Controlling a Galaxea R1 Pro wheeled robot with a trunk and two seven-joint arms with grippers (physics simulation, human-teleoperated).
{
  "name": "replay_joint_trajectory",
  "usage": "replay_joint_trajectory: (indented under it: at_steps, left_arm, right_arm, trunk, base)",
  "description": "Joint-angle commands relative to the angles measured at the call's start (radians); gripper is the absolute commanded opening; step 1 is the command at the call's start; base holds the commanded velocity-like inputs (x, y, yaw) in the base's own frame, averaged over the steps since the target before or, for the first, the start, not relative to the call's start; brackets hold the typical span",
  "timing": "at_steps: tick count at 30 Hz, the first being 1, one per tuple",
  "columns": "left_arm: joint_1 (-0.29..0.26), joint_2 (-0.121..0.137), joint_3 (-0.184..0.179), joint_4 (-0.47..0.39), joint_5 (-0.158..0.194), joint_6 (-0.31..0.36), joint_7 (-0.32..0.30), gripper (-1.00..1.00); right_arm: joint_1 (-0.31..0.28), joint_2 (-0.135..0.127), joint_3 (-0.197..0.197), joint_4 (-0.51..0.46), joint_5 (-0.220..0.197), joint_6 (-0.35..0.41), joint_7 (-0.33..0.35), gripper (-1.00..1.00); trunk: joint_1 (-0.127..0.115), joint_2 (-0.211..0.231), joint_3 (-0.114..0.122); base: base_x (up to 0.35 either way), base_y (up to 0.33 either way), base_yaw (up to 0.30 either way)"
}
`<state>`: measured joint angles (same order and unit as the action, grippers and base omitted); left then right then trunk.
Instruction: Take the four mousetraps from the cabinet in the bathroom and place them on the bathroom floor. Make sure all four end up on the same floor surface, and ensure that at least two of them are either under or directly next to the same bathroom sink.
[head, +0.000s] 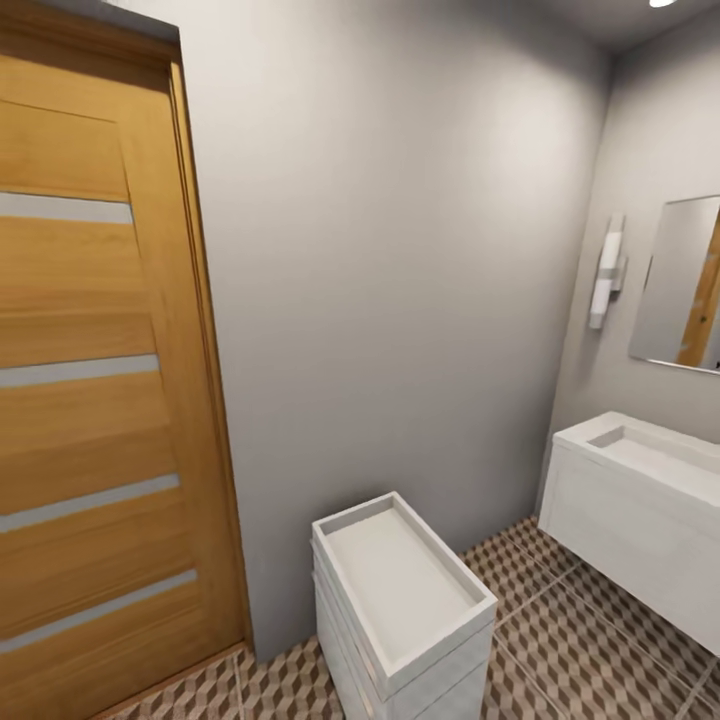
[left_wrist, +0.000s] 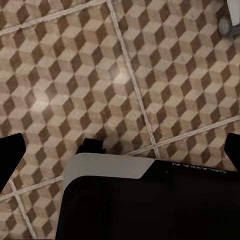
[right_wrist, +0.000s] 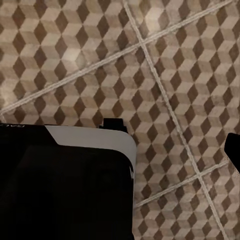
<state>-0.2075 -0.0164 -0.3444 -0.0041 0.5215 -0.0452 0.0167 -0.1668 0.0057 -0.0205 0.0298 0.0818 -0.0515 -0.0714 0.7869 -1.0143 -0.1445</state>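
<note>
No mousetraps are in view. The bathroom floor with its cube-pattern tiles runs under the white sink on its box vanity at the right. My left gripper hangs open over bare floor, its dark fingertips at both sides of the left wrist view and nothing between them. My right gripper also hangs open over bare floor. One of its fingertips shows at the picture's edge; the other merges with the dark base.
A tall wooden door stands at the left, a grey wall ahead. A low white drawer unit with a tray-like top stands against that wall. A mirror and wall lamp hang above the sink. My black-and-white base sits below both grippers.
</note>
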Motion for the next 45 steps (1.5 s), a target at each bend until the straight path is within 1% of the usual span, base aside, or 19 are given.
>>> replay_joint_trajectory:
  at_steps: [1, 14, 27, 45]
  left_arm:
    - [0.0, 0.0, -0.008, 0.001, 0.009, -0.005, 0.002, 1.0]
    - [0.019, -0.001, -0.008, 0.001, 0.012, -0.019, 0.001, 1.0]
    - [0.023, -0.006, -0.008, 0.001, 0.011, -0.053, 0.0, 1.0]
    - [0.024, -0.007, -0.008, 0.001, 0.011, -0.059, 0.0, 1.0]
  right_arm:
    - [-0.002, 0.0, -0.003, 0.003, 0.009, -0.005, -0.004, 1.0]
    - [-0.006, 0.0, -0.003, 0.004, 0.009, -0.006, -0.005, 1.0]
    - [-0.007, 0.003, -0.003, 0.003, 0.009, -0.005, -0.005, 1.0]
    - [-0.007, 0.003, -0.003, 0.003, 0.01, -0.007, -0.007, 1.0]
  trunk:
    - [0.0, -0.001, -0.001]
    - [0.0, -0.001, -0.001]
    - [0.0, -0.001, -0.001]
    - [0.0, -0.001, -0.001]
  base:
    - [0.0, 0.0, 0.276]
    - [0.0, 0.0, 0.276]
    - [0.0, 0.0, 0.276]
    - [0.0, 0.0, 0.276]
